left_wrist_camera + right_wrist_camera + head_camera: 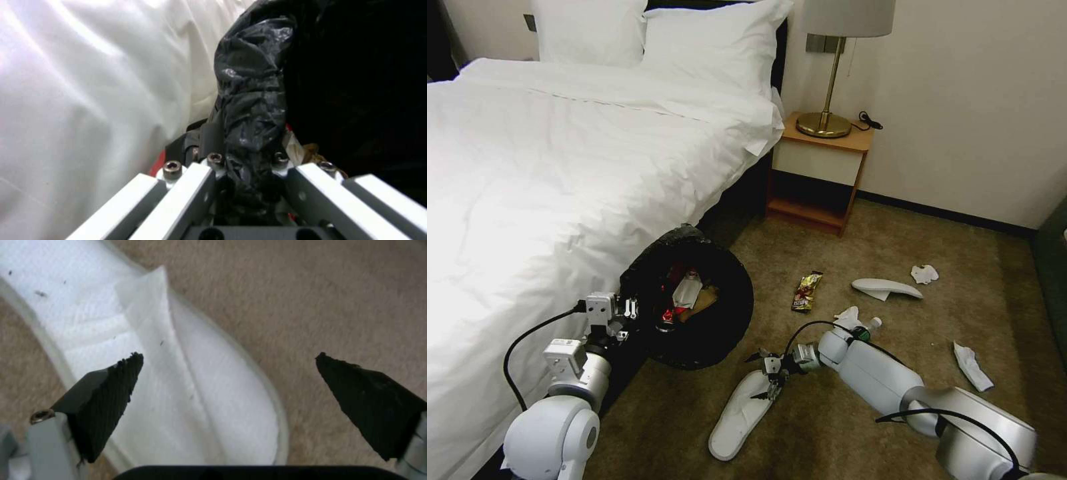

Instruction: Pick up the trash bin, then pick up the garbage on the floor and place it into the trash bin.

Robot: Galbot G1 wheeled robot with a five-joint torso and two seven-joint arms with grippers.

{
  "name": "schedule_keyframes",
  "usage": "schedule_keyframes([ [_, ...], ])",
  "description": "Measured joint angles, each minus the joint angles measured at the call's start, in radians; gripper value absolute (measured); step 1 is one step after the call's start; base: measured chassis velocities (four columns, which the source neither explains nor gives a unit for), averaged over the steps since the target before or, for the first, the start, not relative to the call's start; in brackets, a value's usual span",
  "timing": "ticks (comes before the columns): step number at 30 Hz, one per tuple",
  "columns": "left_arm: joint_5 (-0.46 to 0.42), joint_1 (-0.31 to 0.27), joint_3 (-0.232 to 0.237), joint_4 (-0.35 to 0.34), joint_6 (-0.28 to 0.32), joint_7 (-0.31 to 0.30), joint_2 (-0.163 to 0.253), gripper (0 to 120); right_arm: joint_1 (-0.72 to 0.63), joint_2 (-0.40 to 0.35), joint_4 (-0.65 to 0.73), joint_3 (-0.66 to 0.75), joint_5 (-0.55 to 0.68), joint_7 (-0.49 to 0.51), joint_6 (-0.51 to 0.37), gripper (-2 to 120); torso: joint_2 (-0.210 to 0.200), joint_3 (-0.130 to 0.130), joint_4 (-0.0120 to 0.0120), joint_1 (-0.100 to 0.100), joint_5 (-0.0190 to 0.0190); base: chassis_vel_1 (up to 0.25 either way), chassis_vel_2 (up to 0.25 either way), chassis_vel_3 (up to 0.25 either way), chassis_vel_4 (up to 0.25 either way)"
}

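The trash bin (pixel 707 333), lined with a black bag, hangs tilted beside the bed with its mouth toward me, and litter lies inside. My left gripper (pixel 627 310) is shut on the bin's bagged rim (pixel 251 110). My right gripper (pixel 772 380) stands open just above the toe end of a white slipper (pixel 737 417), one fingertip (pixel 115 386) over the slipper (pixel 178 380) and the other over carpet. A second white slipper (pixel 887 288), a gold snack wrapper (pixel 807 291), crumpled tissues (pixel 924 273), another tissue (pixel 972 365) and a small plastic bottle (pixel 867 328) lie on the carpet.
The bed (pixel 560 167) with its white duvet takes up the left side, close against the bin. A wooden nightstand (pixel 820 173) with a brass lamp (pixel 827 100) stands against the far wall. Open carpet lies between the bed and the right wall.
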Motion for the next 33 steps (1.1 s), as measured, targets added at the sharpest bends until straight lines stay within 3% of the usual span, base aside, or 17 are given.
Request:
schedule_keyframes([
  [13, -0.001, -0.005, -0.004, -0.001, 0.0, 0.0, 0.002, 2, -0.019, -0.026, -0.007, -0.012, -0.007, -0.013, 0.003, 99, 0.0, 0.0, 0.0, 0.0, 0.0, 0.0, 0.0, 0.0, 0.0],
  [21, -0.001, -0.005, -0.002, 0.0, 0.0, 0.0, 0.003, 2, -0.02, -0.014, -0.018, -0.01, -0.008, -0.001, 0.004, 92, 0.0, 0.0, 0.0, 0.0, 0.0, 0.0, 0.0, 0.0, 0.0],
  [33, 0.002, -0.006, 0.005, 0.001, -0.001, 0.001, -0.005, 2, -0.014, 0.0, -0.021, -0.013, -0.006, 0.018, 0.002, 93, 0.0, 0.0, 0.0, 0.0, -0.0001, 0.0, 0.0, 0.0, 0.0],
])
